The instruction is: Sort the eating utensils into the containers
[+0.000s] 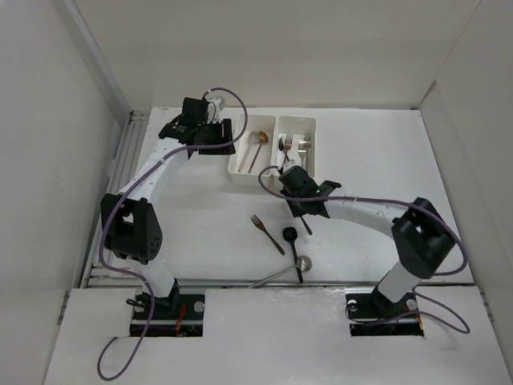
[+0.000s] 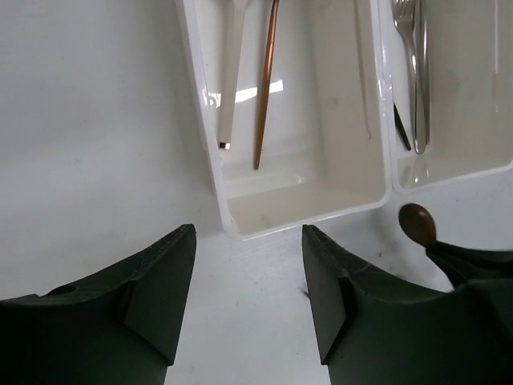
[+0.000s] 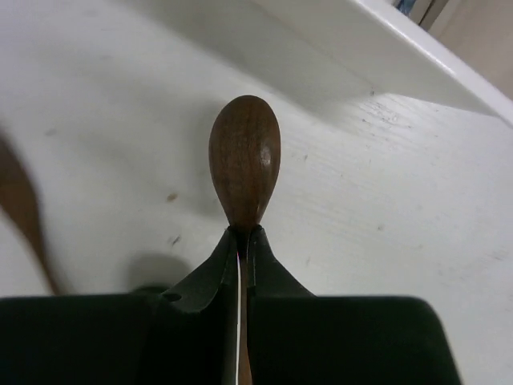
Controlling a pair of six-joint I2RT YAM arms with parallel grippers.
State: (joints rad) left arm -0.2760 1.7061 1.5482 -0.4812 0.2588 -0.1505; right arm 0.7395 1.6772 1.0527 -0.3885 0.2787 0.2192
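Observation:
Two white bins stand side by side, the left bin and the right bin. The left bin holds a pale-handled utensil and a copper one. The right bin holds silver forks and a black utensil. My right gripper is shut on a brown spoon, whose bowl sticks out just in front of the bins' near ends. My left gripper is open and empty, raised by the left bin's left side.
A copper fork, a black spoon and a silver spoon lie on the white table in front of the bins. White walls enclose the table on three sides.

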